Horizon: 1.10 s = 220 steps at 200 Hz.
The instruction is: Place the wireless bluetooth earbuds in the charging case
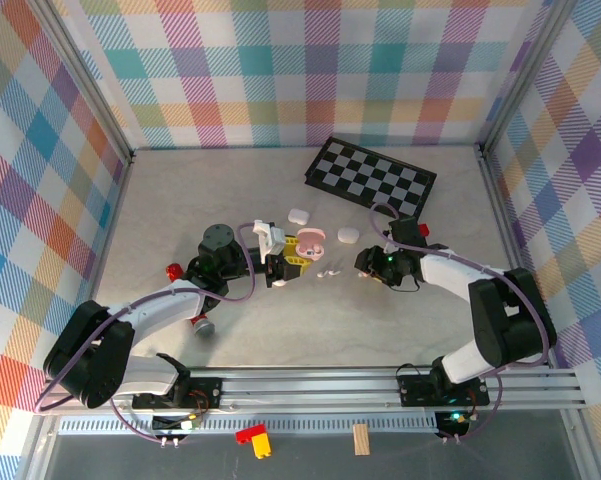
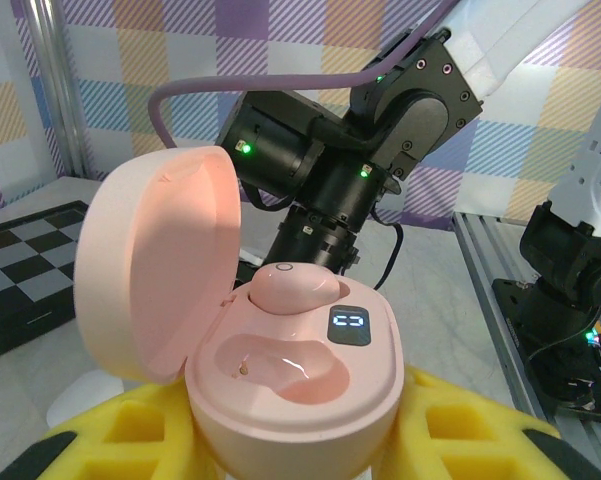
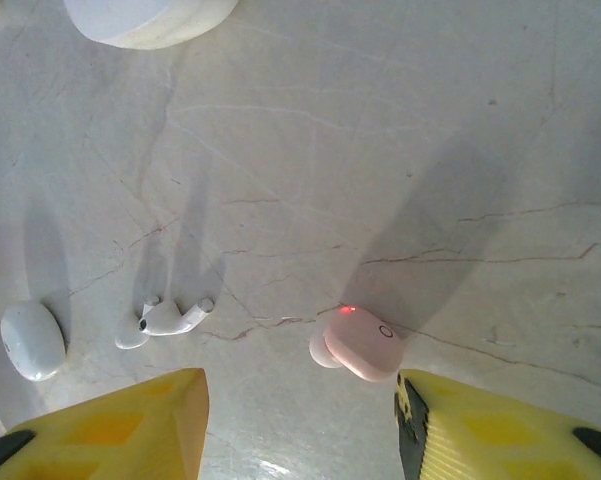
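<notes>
seated earbud (image 2: pixel 290 285): pink, lodged in the far socket of the charging case (image 2: pixel 300 400). The near socket (image 2: pixel 280 362) is empty, so one bud is owed.
loose pink earbud (image 3: pixel 358 345): flat on the table (image 3: pixel 430 150), near the case on the right arm's side, red light lit. By colour, probably the missing mate.
white earbuds (image 3: pixel 165 318): two touching, on the table beside the pink one. They probably belong to another case.
charging case: lid (image 2: pixel 150 270) swung right back and sockets facing up, presumably presented for loading.
left gripper (image 2: pixel 290 445): yellow pads closed against the case's lower body, steadying it.
right gripper (image 3: pixel 300 392): pads spread wide, holding nothing, with the loose pink bud lying between the tips. Judged a pre-grasp line-up.
white cases (image 1: pixel 299 215): closed, just beyond the pink case.
</notes>
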Each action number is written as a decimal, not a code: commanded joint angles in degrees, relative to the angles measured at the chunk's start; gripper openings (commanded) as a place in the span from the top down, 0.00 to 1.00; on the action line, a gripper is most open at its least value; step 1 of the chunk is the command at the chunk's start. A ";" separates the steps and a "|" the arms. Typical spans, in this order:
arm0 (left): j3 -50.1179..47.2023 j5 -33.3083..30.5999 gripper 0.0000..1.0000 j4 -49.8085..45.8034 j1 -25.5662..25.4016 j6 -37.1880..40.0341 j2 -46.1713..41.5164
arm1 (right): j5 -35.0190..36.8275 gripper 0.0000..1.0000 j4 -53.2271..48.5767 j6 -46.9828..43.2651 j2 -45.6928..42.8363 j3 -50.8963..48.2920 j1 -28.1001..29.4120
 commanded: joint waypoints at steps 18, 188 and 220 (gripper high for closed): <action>0.08 0.99 0.69 2.26 0.70 0.12 -1.77 | -3.01 0.48 1.40 1.95 1.71 -0.64 0.23; -0.19 0.73 0.69 2.32 0.91 0.82 -1.12 | 0.46 0.56 0.84 -0.08 10.60 8.24 0.60; -1.52 0.54 0.69 4.96 1.89 -0.62 -1.40 | 0.48 0.57 -0.70 -4.50 11.08 11.27 0.65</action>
